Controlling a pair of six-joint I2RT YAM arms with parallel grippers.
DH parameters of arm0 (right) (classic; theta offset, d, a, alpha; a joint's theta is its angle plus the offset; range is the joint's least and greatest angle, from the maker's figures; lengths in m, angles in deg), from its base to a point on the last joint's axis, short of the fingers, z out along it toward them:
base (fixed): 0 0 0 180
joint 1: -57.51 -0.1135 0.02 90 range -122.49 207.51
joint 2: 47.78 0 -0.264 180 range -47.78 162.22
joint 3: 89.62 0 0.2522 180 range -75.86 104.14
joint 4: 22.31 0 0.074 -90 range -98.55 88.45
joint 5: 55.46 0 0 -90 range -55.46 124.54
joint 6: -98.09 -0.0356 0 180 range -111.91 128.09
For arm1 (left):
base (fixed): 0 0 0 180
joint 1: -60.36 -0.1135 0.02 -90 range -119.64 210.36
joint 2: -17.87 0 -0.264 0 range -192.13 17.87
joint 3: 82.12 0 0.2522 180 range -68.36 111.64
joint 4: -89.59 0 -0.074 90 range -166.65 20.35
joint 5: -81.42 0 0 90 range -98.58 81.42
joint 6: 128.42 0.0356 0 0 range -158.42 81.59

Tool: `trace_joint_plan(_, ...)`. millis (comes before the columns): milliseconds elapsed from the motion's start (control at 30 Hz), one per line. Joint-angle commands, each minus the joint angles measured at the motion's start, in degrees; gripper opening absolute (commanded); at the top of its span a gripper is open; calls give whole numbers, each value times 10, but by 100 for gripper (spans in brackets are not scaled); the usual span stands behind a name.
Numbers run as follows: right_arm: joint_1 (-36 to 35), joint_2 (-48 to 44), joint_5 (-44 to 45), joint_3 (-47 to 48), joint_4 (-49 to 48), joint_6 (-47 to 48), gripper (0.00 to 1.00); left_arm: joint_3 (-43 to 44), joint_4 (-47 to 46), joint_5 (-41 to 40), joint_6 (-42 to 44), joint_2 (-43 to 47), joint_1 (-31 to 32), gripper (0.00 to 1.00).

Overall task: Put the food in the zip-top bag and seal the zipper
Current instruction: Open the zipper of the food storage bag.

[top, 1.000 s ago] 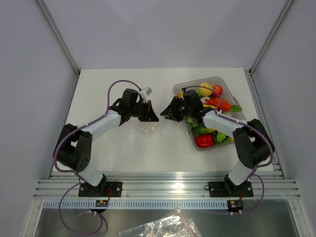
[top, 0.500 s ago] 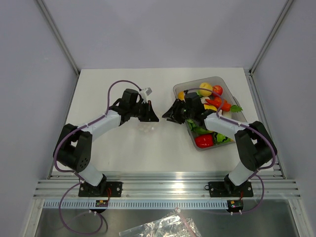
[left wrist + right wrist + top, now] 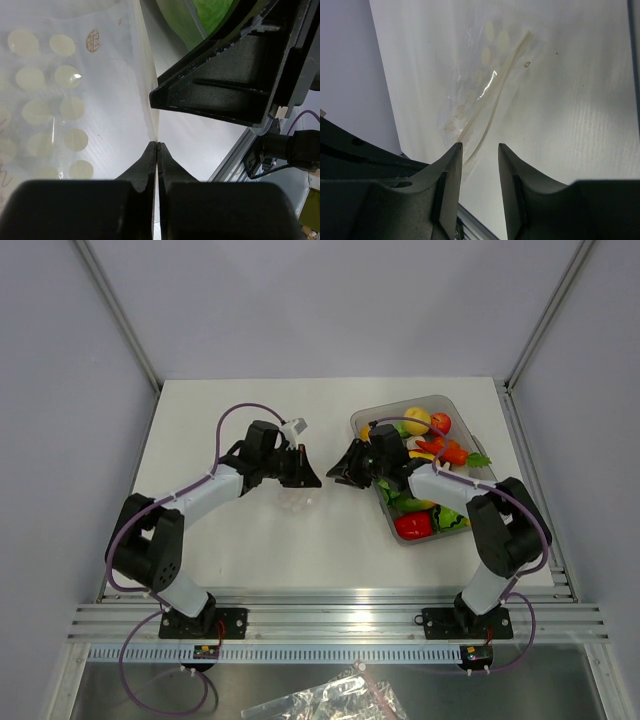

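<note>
1. Currently the left hand (image 3: 157, 145) is clamped tight on the edge of the bag (image 3: 55, 90), with the pale edge running straight into its fingertips.
2. Right hand (image 3: 480, 146) is about half spread and grips nothing. From its wrist camera, the zipper (image 3: 495, 102) curves above the counter (image 3: 580, 100) and passes between its fingers.
3. From above, the two hands face each other tip to tip mid-counter, close but apart: left (image 3: 308, 476), right (image 3: 340, 474).
4. Bag (image 3: 297, 498) hangs above the counter from the left hand's tips, on their near side. It is hard to make out from above.
5. Food (image 3: 445, 450) sits in the bin (image 3: 400, 405) on the right, behind the right arm. None shows in the bag.
6. Lettuce (image 3: 217, 10) shows at the top of the left wrist view, beyond the right hand.
</note>
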Motion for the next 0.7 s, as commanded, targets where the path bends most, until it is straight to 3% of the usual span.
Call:
trace_joint_plan(0, -4, 17, 11, 26, -4, -10, 41, -6, -22, 19, 1, 32, -3, 0)
trace_joint_plan(33, -4, 26, 7, 30, -12, -12, 40, -8, -22, 21, 1, 34, -3, 0)
trace_joint_plan(167, -4, 53, -9, 49, -20, -14, 17, -13, -18, 17, 3, 44, -3, 0)
trace_joint_plan(300, -4, 56, -17, 50, -25, -12, 0, -15, -12, 11, 6, 47, -4, 0)
trace_joint_plan(667, -35, -2, 31, 46, 9, 40, 0, 35, 67, -87, 31, 17, 7, 0)
